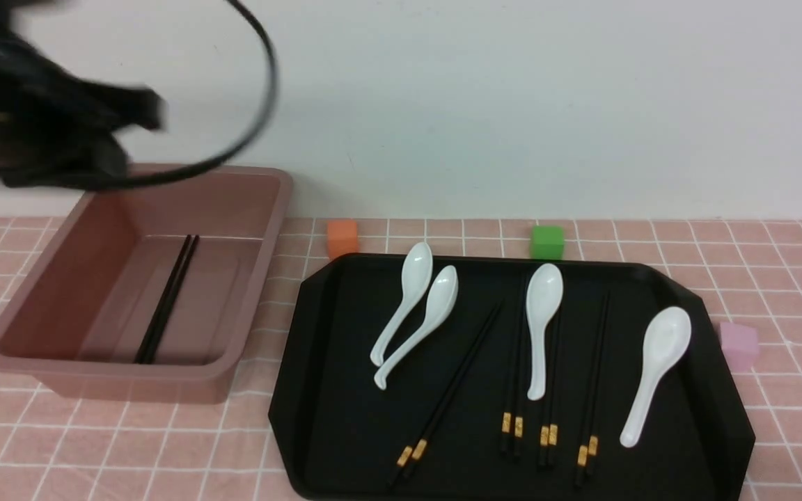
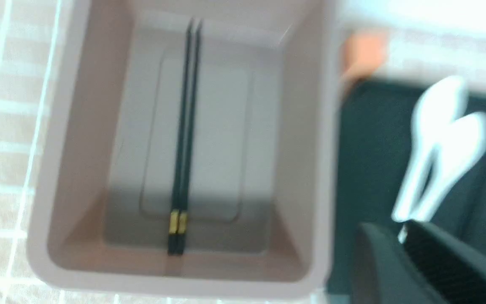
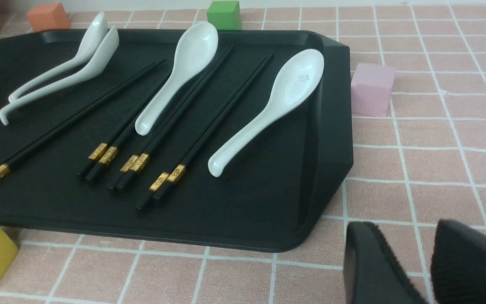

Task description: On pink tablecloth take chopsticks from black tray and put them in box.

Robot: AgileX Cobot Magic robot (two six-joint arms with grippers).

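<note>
Dusty-pink-brown and deep: found the box (image 1: 122,367) on the pink tablecloth (image 1: 791,292), left of the black tray (image 1: 331,390) and just apart from it. Saw one pair of chopsticks (image 1: 168,299) lying lengthwise on its floor. Counted four more pairs on the tray among four white soup spoons (image 1: 544,327), gold bands toward the near edge. Spotted the left end effector (image 2: 392,227) raised over the box end of the worktop, nothing visible in it, fingers seemingly close together but too blurred to call. Noted the right end effector (image 3: 406,226) low over the cloth beside the tray, fingers parted, gripping nothing.
</note>
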